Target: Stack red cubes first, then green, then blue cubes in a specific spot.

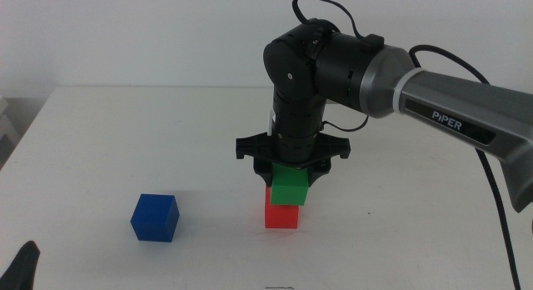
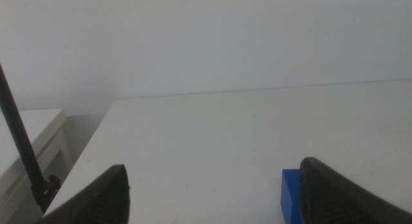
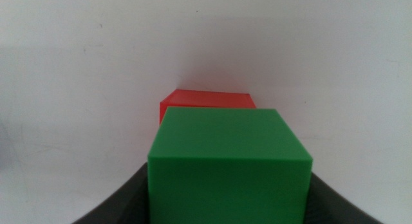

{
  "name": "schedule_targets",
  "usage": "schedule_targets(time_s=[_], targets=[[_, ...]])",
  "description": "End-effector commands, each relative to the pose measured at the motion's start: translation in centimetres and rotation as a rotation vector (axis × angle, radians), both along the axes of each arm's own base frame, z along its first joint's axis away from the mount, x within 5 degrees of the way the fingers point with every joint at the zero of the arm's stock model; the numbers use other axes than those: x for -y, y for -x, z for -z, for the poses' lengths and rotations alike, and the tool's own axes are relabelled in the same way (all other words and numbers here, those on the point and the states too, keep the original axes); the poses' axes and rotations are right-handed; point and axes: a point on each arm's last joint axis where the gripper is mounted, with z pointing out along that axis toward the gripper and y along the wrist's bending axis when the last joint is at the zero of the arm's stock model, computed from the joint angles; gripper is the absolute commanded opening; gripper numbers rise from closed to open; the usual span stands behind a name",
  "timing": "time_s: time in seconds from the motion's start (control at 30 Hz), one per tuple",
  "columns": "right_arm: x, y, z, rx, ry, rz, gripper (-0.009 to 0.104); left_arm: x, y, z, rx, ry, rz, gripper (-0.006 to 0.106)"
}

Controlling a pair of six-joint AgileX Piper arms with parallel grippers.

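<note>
Middle view: right gripper (image 1: 291,175) clamping green (image 1: 291,187) over red (image 1: 282,213), offset, may topple on release; left gripper (image 2: 212,192) spread, idle

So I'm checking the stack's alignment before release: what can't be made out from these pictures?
- Whether the green cube rests on the red cube or hangs just above: middle view, the right gripper covers its top; right wrist view, green hides the joint.
- Most of the blue cube: left wrist view, cut by the edge and a jaw.
- The left gripper: only tips show.
</note>
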Motion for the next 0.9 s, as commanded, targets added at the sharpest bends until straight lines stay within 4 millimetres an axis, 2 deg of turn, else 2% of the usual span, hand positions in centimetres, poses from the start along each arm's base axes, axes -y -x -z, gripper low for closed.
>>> schedule_targets(time_s=[0.0, 0.5, 0.53, 0.7, 0.73, 0.77, 0.87], targets=[[0.9, 0.8, -3.5, 0.035, -0.002, 0.003, -0.001, 0.0, 0.2, -0.9, 0.1, 0.026, -0.003, 0.087], [0.2, 0.6, -3.5, 0.084, -0.026, -0.016, -0.001, 0.0, 0.2, -0.9, 0.1, 0.026, -0.003, 0.087], [0.0, 0.4, -2.7, 0.072, -0.015, -0.016, -0.001, 0.0, 0.2, -0.9, 0.1, 0.026, -0.003, 0.087], [-0.1, 0.3, -2.2, 0.059, -0.014, -0.016, -0.001, 0.0, 0.2, -0.9, 0.1, 0.026, -0.003, 0.087], [-0.3, 0.2, -2.3, 0.078, -0.034, -0.017, 0.002, 0.0, 0.2, -0.9, 0.1, 0.026, -0.003, 0.087], [-0.4, 0.1, -2.3, 0.086, -0.045, -0.018, 0.012, 0.0, 0.2, -0.9, 0.1, 0.026, -0.003, 0.087], [-0.5, 0.1, -2.3, 0.084, -0.057, -0.017, 0.022, 0.0, 0.2, -0.9, 0.1, 0.026, -0.003, 0.087]])
